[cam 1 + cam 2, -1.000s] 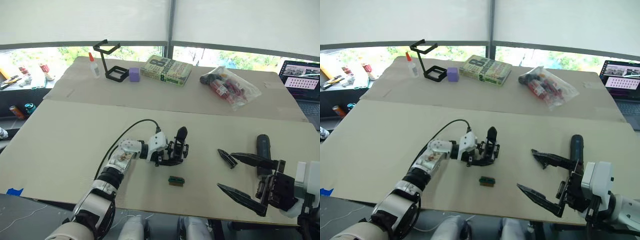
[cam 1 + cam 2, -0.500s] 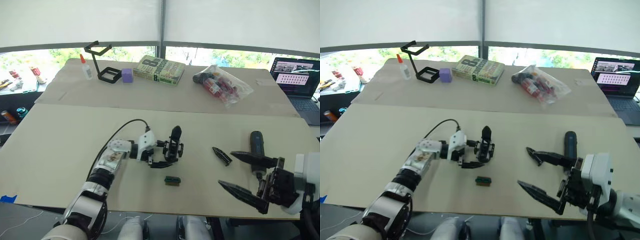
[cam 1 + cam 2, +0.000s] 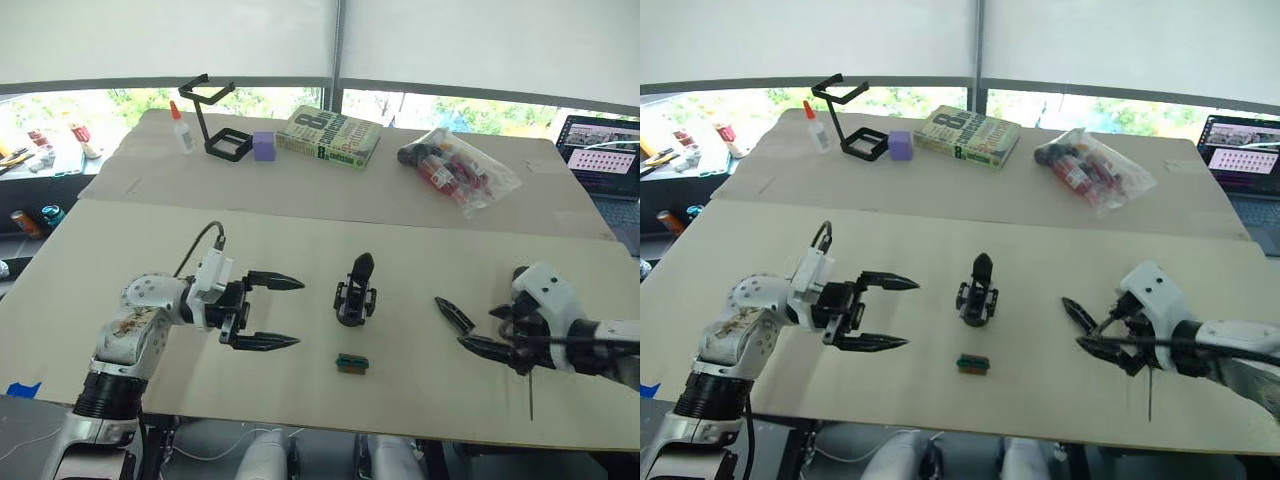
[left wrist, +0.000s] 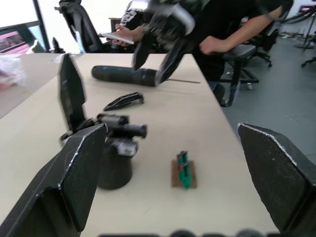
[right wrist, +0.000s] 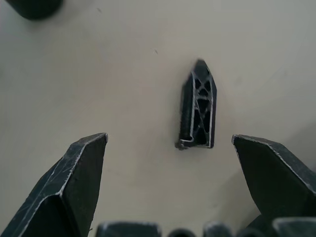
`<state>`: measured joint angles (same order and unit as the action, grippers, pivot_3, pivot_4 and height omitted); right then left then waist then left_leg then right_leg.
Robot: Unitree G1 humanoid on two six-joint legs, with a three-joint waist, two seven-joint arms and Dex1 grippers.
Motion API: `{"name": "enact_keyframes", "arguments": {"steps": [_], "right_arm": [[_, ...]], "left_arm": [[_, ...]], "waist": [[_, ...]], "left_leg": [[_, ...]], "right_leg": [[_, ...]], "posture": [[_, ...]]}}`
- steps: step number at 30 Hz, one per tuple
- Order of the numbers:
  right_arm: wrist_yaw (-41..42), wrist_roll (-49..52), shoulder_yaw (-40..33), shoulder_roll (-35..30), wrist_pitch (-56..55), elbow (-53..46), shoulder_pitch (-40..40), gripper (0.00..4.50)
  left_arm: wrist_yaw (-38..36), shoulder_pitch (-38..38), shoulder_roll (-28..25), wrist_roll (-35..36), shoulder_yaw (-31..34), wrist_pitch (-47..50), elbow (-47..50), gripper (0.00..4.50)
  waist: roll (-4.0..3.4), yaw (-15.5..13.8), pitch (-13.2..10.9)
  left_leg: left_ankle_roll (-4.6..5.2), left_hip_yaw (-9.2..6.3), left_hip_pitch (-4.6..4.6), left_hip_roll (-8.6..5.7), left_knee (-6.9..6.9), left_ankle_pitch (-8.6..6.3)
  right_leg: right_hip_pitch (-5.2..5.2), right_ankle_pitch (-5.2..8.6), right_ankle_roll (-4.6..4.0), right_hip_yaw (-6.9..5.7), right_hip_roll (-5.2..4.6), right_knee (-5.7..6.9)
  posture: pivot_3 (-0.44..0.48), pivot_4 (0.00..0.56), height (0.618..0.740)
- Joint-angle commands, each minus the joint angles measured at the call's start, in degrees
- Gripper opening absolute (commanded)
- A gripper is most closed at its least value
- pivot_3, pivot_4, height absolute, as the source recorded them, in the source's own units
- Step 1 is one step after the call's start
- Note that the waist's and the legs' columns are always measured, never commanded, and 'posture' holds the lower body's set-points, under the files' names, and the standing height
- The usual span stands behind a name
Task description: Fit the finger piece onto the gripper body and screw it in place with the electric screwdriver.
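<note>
Beneath the spread right claw (image 5: pixel 168 182), the finger piece (image 5: pixel 199 111).

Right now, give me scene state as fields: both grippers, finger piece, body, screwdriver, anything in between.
left gripper: open, empty, apart from the body on its right
right gripper: open, above the finger piece, not touching it
finger piece: flat on the table, loose
body: upright on the table, free
screwdriver: lying on the table beyond the finger piece
green block: on the table near the body
</note>
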<state>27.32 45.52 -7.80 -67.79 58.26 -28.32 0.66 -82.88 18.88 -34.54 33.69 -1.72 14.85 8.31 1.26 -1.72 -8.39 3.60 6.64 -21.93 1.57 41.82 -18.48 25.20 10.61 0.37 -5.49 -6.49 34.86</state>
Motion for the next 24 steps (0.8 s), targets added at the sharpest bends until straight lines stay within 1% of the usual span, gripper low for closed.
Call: {"name": "enact_keyframes", "arguments": {"steps": [1,4,6,9,12,16,17,19,21,24], "right_arm": [[0.60,-5.27,5.55,1.42,0.90,3.57,-6.19,4.50],[2.23,-8.27,10.37,3.27,2.42,7.59,-12.20,4.50],[3.53,-10.47,12.83,3.85,2.60,9.32,-14.23,4.50],[5.29,-11.16,14.59,4.45,5.41,10.04,-16.20,4.50],[6.54,-12.06,16.03,4.34,7.58,9.18,-16.42,3.64],[6.03,-13.46,15.12,6.75,6.59,9.14,-15.86,2.26],[5.87,-13.85,14.88,7.21,6.61,9.10,-15.73,1.84],[6.03,-14.77,14.51,7.67,6.25,8.93,-15.23,1.20],[6.32,-15.43,13.59,7.34,5.76,8.30,-13.74,1.15],[6.46,-15.94,11.97,6.83,5.58,7.15,-11.66,1.15]], "left_arm": [[0.87,-0.82,-0.72,2.79,-0.27,3.02,4.60,4.46],[2.53,-1.00,0.08,3.78,0.24,3.55,6.51,4.46],[4.00,-0.79,0.39,4.48,0.89,4.04,7.06,4.46],[5.59,-0.57,0.40,4.89,1.77,4.22,7.16,4.46],[5.74,-0.64,-0.26,4.35,2.08,3.28,7.01,4.50],[7.35,1.34,0.12,4.98,2.98,3.55,5.90,4.50],[7.65,1.81,0.29,5.09,3.13,3.53,5.59,4.50],[7.79,2.61,0.40,5.20,3.08,3.69,4.96,4.50],[7.77,3.02,0.58,5.20,2.69,3.83,4.65,4.50],[7.61,3.25,0.89,5.04,2.04,3.86,4.37,4.50]], "waist": [[-0.03,0.19,-0.01],[-0.06,0.54,-0.03],[-0.07,0.59,-0.03],[-0.07,0.64,-0.03],[-0.07,0.82,-0.03],[-0.04,0.81,-0.03],[-0.02,0.86,-0.02],[-0.02,0.98,-0.01],[-0.03,1.01,-0.01],[-0.03,0.83,-0.01]], "left_leg": [[-0.01,0.00,0.00,0.01,0.00,0.01],[-0.09,0.00,0.02,0.03,0.00,0.05],[-0.10,-0.01,0.03,0.04,-0.01,0.06],[-0.11,-0.02,0.02,0.04,-0.01,0.06],[-0.11,-0.01,0.01,0.04,-0.01,0.07],[-0.12,-0.01,0.02,0.04,0.00,0.07],[-0.12,-0.02,0.04,0.04,0.01,0.07],[-0.13,-0.02,0.09,0.04,0.02,0.07],[-0.13,-0.01,0.23,0.05,0.00,0.07],[-0.15,-0.02,0.19,0.06,-0.01,0.08]], "right_leg": [[0.00,0.01,0.01,-0.01,0.01,0.02],[0.03,0.01,0.02,-0.02,0.07,0.10],[0.02,0.01,0.01,-0.02,0.08,0.11],[0.02,0.01,0.02,-0.05,0.08,0.10],[0.00,0.01,0.03,-0.05,0.08,0.08],[-0.03,0.01,0.03,-0.08,0.07,0.07],[-0.06,0.01,0.03,-0.08,0.08,0.07],[-0.10,0.00,0.04,-0.06,0.08,0.09],[-0.19,0.03,0.08,-0.05,0.08,0.11],[-0.15,0.02,0.06,-0.06,0.10,0.11]], "posture": [[0.000,0.150,0.740],[0.000,0.150,0.740],[0.000,0.150,0.740],[0.000,0.150,0.740],[0.000,0.150,0.740],[0.000,0.150,0.740],[0.000,0.150,0.740],[0.000,0.150,0.740],[0.000,0.150,0.740],[0.000,0.150,0.740]]}}
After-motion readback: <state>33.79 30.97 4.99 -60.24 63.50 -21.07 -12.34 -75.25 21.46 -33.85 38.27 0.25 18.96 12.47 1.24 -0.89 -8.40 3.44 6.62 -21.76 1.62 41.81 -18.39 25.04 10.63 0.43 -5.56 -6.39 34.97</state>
